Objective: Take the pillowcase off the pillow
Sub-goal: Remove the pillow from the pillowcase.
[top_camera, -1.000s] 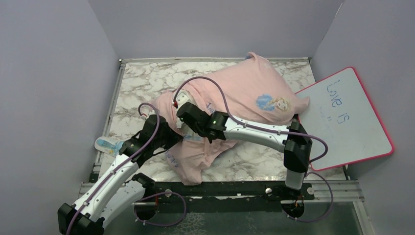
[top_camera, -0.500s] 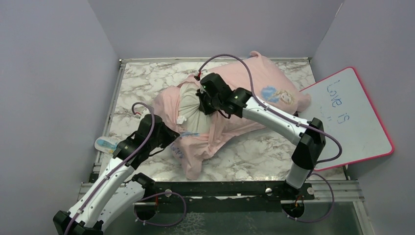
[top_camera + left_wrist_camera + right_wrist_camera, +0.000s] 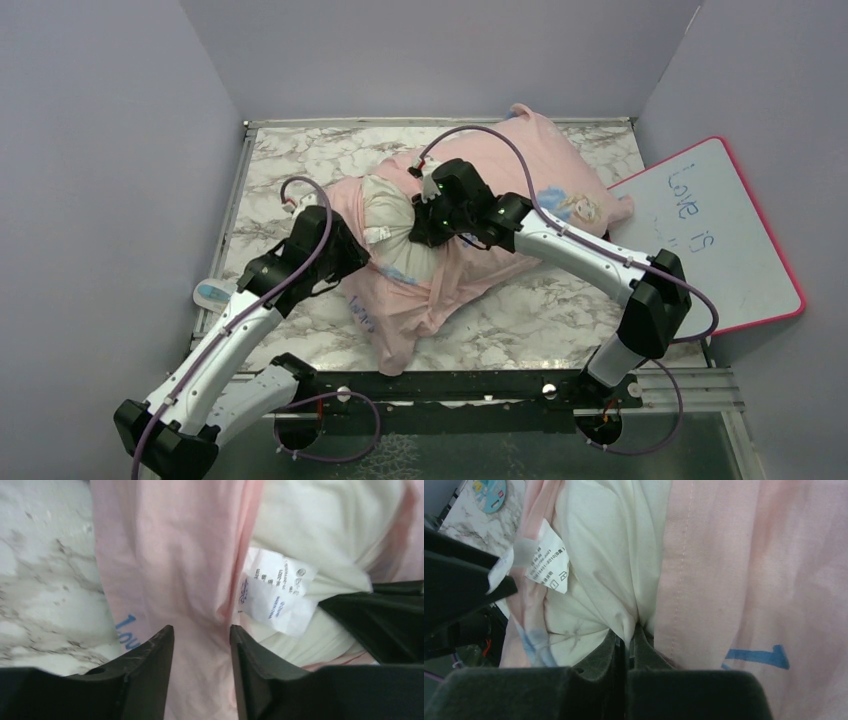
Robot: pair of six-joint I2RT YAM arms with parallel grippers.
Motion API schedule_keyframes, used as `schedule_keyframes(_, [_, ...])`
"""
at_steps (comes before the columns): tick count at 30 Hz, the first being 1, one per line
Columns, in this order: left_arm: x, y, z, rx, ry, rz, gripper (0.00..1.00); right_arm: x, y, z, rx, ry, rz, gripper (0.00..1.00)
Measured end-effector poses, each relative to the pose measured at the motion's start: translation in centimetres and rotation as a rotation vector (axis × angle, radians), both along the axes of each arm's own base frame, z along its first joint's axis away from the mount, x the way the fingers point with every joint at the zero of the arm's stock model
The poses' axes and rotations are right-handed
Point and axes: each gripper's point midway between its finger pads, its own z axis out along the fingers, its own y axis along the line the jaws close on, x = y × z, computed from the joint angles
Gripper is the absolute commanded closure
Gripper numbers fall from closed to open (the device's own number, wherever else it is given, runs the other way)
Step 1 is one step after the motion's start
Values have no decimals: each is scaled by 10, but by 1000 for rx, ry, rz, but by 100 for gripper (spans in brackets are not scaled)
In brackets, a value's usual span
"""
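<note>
The pale pink pillowcase lies crumpled across the marble table, its printed patch facing up near the right end. The white pillow bulges out of its open left end. My right gripper is shut on a pinch of the pillow's white fabric, right beside the pillowcase's stitched hem. My left gripper is open over the pillowcase. Pink cloth lies slack between its spread fingers. The pillow and its white care label show just beyond them.
A pink-framed whiteboard leans at the table's right side. A small round blue item sits at the left edge of the table. Grey walls close in on the left, back and right.
The left gripper has opened and let go of the pillowcase, then shifted up. The right gripper pulled the pillow's end back and to the right, baring white pillow from the cover's mouth.
</note>
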Motion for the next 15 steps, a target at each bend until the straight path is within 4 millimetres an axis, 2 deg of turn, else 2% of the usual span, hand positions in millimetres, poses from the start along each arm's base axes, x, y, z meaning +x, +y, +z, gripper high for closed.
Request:
schedule_keyframes(4, [28, 6, 44, 97, -113, -9, 38, -5, -1, -5, 4, 8, 16, 99])
schedule_keyframes(6, [44, 10, 70, 148, -179, -19, 36, -6, -2, -5, 6, 9, 18, 99])
schedule_keyframes(8, [58, 14, 87, 196, -216, -28, 35, -6, -2, -5, 9, 7, 18, 99])
schedule_keyframes(11, [79, 24, 90, 253, -216, -24, 33, -7, -3, -5, 11, 5, 18, 99])
schedule_keyframes(15, [106, 36, 67, 249, -152, -44, 31, -7, -3, -5, 12, 5, 19, 99])
